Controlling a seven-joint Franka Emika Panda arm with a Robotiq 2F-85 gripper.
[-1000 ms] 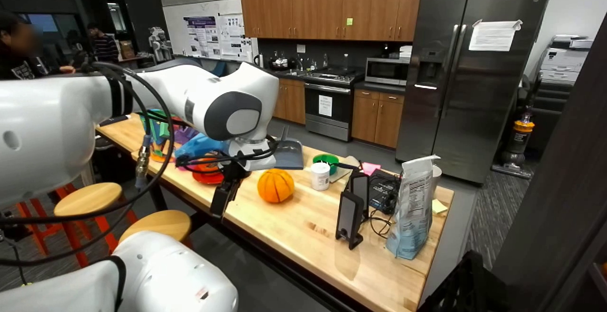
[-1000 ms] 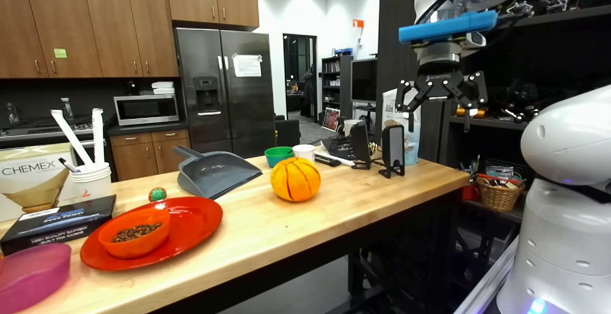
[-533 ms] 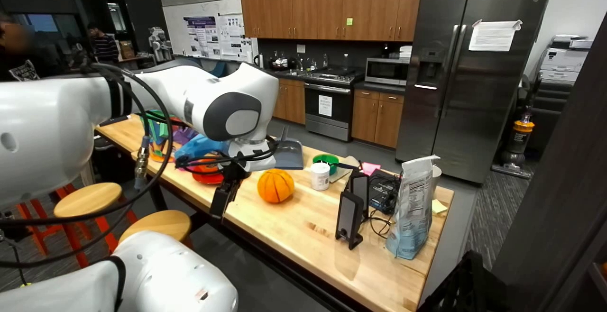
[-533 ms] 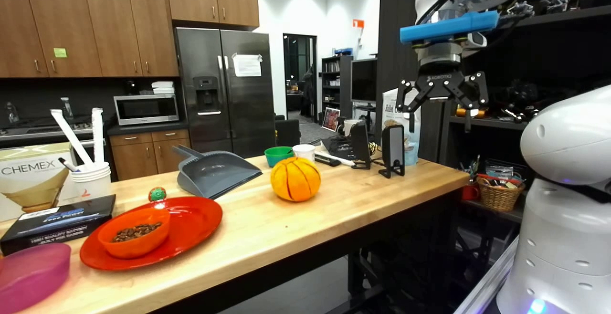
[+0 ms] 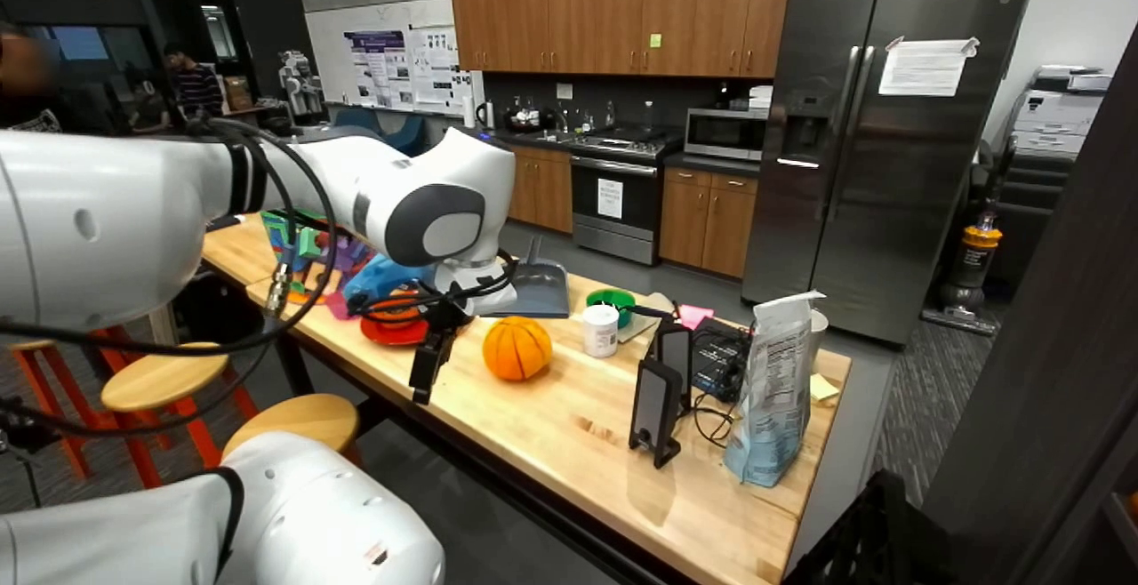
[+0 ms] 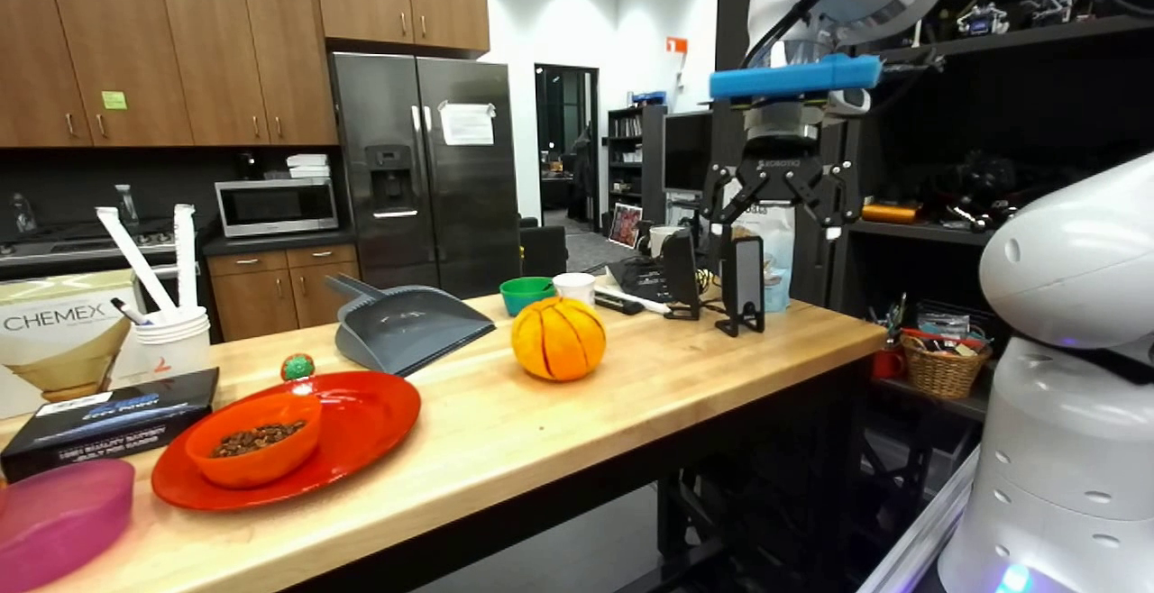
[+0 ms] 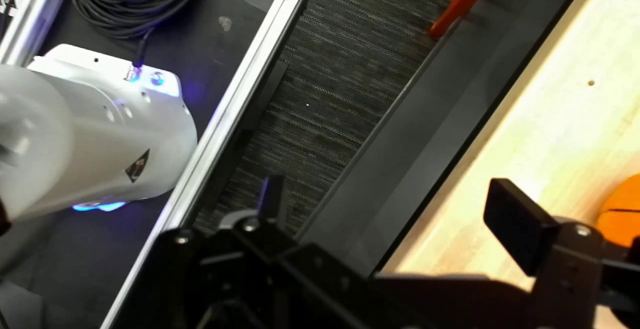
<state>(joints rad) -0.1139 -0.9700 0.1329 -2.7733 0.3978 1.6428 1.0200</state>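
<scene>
My gripper (image 6: 778,246) is open, with nothing between its fingers. It hangs in the air, pointing down, by the near edge of the wooden table (image 5: 569,460). It also shows in an exterior view (image 5: 425,380). In the wrist view the fingers (image 7: 390,209) stand wide apart, over the table edge and the dark floor. The nearest object is an orange pumpkin-like ball (image 5: 517,349) with dark lines, which also shows in an exterior view (image 6: 559,338). Part of it shows at the wrist view's right edge (image 7: 622,214), beyond one finger. The gripper touches nothing.
A grey dustpan (image 6: 406,332), green bowl (image 5: 613,300) and white cup (image 5: 600,332) are near the ball. Black speakers (image 5: 656,407) and a bag (image 5: 772,398) stand at one end. A red plate (image 6: 370,422) with an orange bowl (image 6: 288,458) lies towards the other.
The arm has moved within the last half second. The gripper has shifted left and slightly down in one exterior view, and slightly right in another. It stays open. The table objects have not moved.
</scene>
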